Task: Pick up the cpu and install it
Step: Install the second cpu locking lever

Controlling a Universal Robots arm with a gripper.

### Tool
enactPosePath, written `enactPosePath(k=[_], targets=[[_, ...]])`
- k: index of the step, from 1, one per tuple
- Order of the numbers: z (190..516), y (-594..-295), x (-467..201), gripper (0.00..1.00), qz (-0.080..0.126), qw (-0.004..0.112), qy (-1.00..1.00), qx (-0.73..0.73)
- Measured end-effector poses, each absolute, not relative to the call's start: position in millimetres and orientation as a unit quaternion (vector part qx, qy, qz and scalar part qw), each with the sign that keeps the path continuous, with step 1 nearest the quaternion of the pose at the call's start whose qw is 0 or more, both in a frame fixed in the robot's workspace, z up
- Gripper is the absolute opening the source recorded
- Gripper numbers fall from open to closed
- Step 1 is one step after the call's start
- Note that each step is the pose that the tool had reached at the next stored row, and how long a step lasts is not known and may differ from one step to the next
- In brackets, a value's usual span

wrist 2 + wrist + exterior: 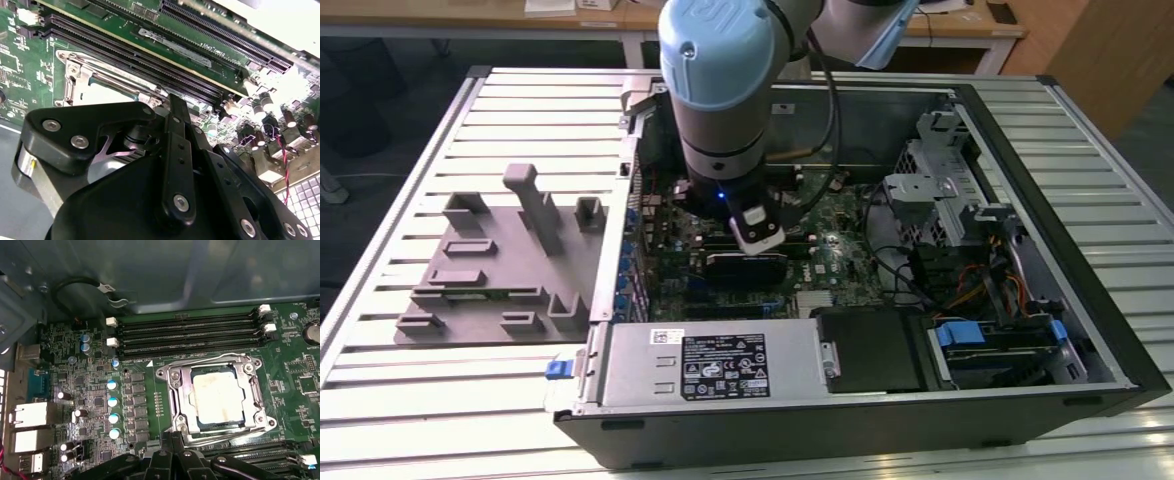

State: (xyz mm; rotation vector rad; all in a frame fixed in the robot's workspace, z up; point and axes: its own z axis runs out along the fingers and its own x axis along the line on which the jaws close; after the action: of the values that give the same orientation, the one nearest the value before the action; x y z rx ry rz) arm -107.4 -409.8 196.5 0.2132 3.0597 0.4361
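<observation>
The cpu [217, 397], a flat square chip with a pale silvery lid, lies flat inside the metal-framed socket [172, 382] on the green motherboard. Part of its lid [106, 93] also appears beyond the gripper body in the second wrist view. My gripper [173, 436] hangs just off the socket's edge, its black fingers [176, 150] pressed together with nothing between them. In the exterior view the gripper [761, 240] reaches down into the open computer case over the middle of the board.
Black memory slots [190, 332] run along one side of the socket, and capacitors [112, 400] stand on another. A grey plastic tray [494, 260] sits outside the case at the exterior view's left. The power supply [707, 365] and drive cage [947, 190] hem in the board.
</observation>
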Motion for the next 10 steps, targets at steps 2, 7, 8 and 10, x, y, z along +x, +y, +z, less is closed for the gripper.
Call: enactPosePath(k=[2,7,8,10], targets=[[195.7,-409.7,-107.7,0.11,0.143,0.022,0.987,0.069],[193.1,-409.7,-108.3,0.11,0.148,0.021,0.986,0.069],[192.6,-409.8,-108.3,0.11,0.148,0.021,0.986,0.069],[191.0,-409.7,-108.2,0.11,0.151,0.021,0.986,0.069]])
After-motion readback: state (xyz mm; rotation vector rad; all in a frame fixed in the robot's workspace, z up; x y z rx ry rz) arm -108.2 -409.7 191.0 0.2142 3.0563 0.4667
